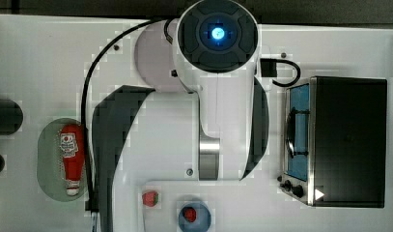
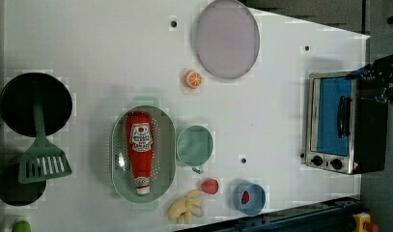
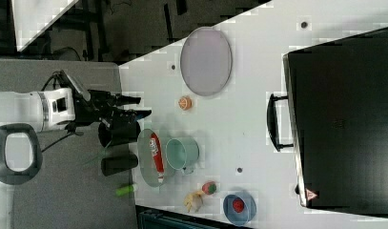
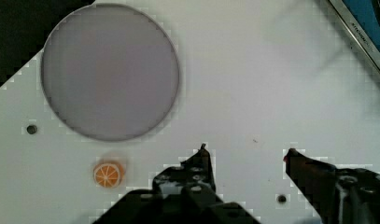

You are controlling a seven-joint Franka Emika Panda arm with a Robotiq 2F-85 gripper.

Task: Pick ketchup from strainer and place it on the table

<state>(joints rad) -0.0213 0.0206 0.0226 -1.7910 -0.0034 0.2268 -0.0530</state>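
The ketchup (image 2: 139, 150) is a red squeeze bottle with a white cap, lying lengthwise in the pale green strainer (image 2: 118, 162) on the white table (image 2: 88, 48). In the top view the ketchup (image 1: 72, 157) lies in the strainer (image 1: 48, 159) at the top view's left. The ketchup (image 3: 156, 157) and strainer (image 3: 145, 164) sit below and right of my gripper (image 3: 143, 107) in the right view, well apart from it. My gripper (image 4: 247, 150) is open over bare table (image 4: 253, 70), with nothing between its fingers.
A green cup (image 2: 195, 145) stands beside the strainer. Nearby are an orange slice (image 2: 193, 79), a lilac plate (image 2: 226, 38), a strawberry (image 2: 209, 186), bananas (image 2: 187, 207) and a blue bowl (image 2: 249, 198). A toaster oven (image 2: 339, 121) sits at the left view's right; a spatula (image 2: 39, 154) and black pan (image 2: 20, 104) at its left.
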